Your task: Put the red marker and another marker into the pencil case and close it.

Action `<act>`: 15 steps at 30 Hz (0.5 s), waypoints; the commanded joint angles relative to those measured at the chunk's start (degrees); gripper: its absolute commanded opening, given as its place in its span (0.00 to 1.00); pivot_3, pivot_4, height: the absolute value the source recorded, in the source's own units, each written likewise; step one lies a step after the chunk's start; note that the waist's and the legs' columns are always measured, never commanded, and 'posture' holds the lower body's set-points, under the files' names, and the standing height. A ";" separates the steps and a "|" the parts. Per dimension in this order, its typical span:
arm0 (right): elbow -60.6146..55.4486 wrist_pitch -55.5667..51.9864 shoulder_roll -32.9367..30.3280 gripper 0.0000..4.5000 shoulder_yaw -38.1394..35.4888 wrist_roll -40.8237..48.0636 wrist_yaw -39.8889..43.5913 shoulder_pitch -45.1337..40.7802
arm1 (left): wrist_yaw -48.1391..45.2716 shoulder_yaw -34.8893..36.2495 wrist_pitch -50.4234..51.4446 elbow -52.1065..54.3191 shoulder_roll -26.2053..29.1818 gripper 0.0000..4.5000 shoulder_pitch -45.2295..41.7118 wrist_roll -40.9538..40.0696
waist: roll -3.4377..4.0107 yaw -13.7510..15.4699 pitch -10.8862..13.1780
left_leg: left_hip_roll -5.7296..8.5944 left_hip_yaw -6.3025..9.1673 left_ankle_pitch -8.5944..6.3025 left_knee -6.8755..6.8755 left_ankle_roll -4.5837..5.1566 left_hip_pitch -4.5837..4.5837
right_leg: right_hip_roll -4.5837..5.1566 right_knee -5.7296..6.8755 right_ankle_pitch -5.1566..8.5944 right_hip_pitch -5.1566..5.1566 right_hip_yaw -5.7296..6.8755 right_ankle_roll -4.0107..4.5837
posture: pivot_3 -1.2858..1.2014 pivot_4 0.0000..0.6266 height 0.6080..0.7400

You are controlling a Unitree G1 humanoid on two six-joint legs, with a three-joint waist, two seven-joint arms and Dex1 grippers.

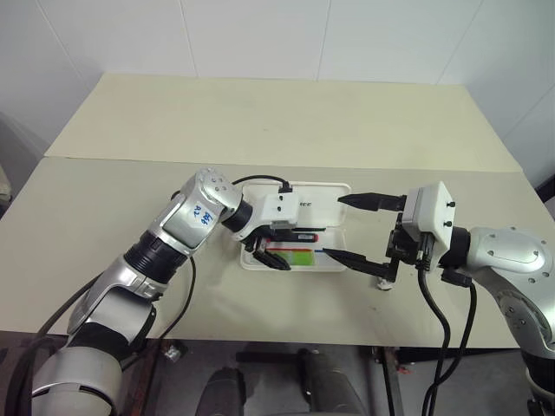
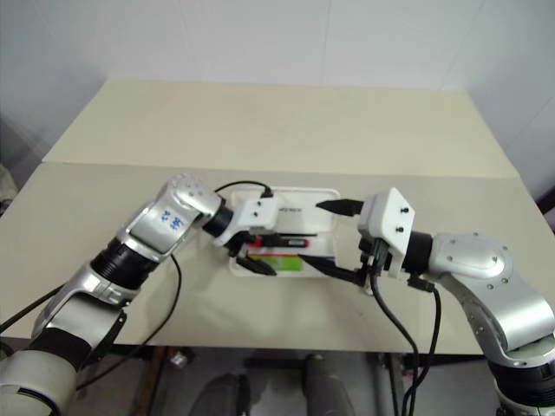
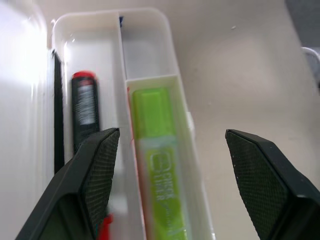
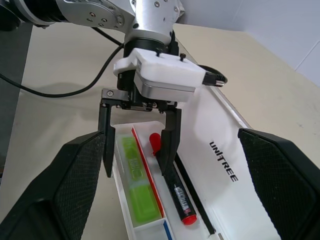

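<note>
Head view: the pencil case lies open at table centre, lid at 12 o'clock. Left wrist view: the green highlighter occupies one compartment, the red marker the adjacent one. Right wrist view: the left gripper is spread, empty, straddling the highlighter. The right gripper is spread, empty, at the case's 3 o'clock end.

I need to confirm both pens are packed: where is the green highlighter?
The green highlighter lies in the open pencil case, in its own compartment beside the red marker, between the left pincer fingers.
</note>
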State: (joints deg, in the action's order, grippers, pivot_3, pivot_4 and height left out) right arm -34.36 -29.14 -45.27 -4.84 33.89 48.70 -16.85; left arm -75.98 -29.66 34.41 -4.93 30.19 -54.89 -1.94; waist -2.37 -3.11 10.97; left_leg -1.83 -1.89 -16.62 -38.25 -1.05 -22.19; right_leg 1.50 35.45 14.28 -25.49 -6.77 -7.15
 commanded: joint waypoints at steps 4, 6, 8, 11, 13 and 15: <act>-1.18 -9.06 -3.76 1.00 -3.09 -1.25 -6.38 0.54 | -0.33 7.88 -11.09 -0.76 2.31 1.00 0.74 -3.51 | 0.00 -0.06 0.00 | -0.01 -0.01 0.00 0.01 0.00 0.02 | 0.00 0.00 0.01 -0.01 0.00 0.03 | 0.52 0.24 1.00; -2.00 -12.78 -4.53 1.00 -3.56 -1.62 -9.21 0.76 | 0.89 9.93 -14.65 -2.60 2.02 1.00 1.28 -3.89 | 0.00 0.09 0.00 | -0.01 0.00 0.00 0.02 0.00 0.03 | 0.02 0.02 0.02 -0.01 0.01 0.05 | 0.52 0.24 1.00; -3.65 -17.68 -4.21 1.00 -4.45 -0.58 -12.75 1.11 | -0.84 12.19 -22.44 -4.33 2.83 1.00 2.77 -4.99 | 0.00 0.11 0.00 | -0.01 0.00 0.00 0.01 0.00 0.03 | 0.03 0.01 0.02 -0.01 0.01 0.04 | 0.52 0.24 1.00; -6.36 -26.83 -3.34 1.00 -6.90 1.17 -18.71 2.01 | -5.61 16.16 -29.13 -5.19 4.15 1.00 5.87 -9.41 | 0.00 -0.06 0.00 | -0.02 -0.03 0.00 0.05 0.00 0.02 | 0.05 0.00 0.02 -0.01 0.00 0.05 | 0.52 0.24 1.00; -7.43 -32.16 -2.45 1.00 -9.00 2.98 -21.32 2.32 | -7.62 17.37 -28.42 -4.80 5.01 1.00 7.23 -11.55 | 0.00 0.07 0.00 | -0.03 -0.02 0.00 0.07 0.00 0.00 | 0.05 0.00 0.02 -0.03 0.02 0.05 | 0.52 0.24 1.00; -9.92 -43.90 -0.28 1.00 -11.78 3.63 -26.89 2.88 | -9.17 19.04 -31.64 -6.62 6.71 1.00 9.37 -12.19 | 0.00 0.10 0.00 | -0.02 -0.02 0.00 0.06 0.00 -0.01 | 0.06 -0.01 0.02 -0.03 0.02 0.05 | 0.52 0.24 1.00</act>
State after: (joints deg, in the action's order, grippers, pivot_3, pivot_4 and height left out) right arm -41.18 -66.10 -46.11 -13.47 36.52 25.70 -14.34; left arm -83.76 -12.91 5.11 -10.88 35.67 -46.41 -12.34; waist -2.36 -3.01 10.97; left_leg -1.85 -1.91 -16.63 -38.19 -1.05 -22.18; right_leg 1.56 35.43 14.30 -25.50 -6.76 -7.10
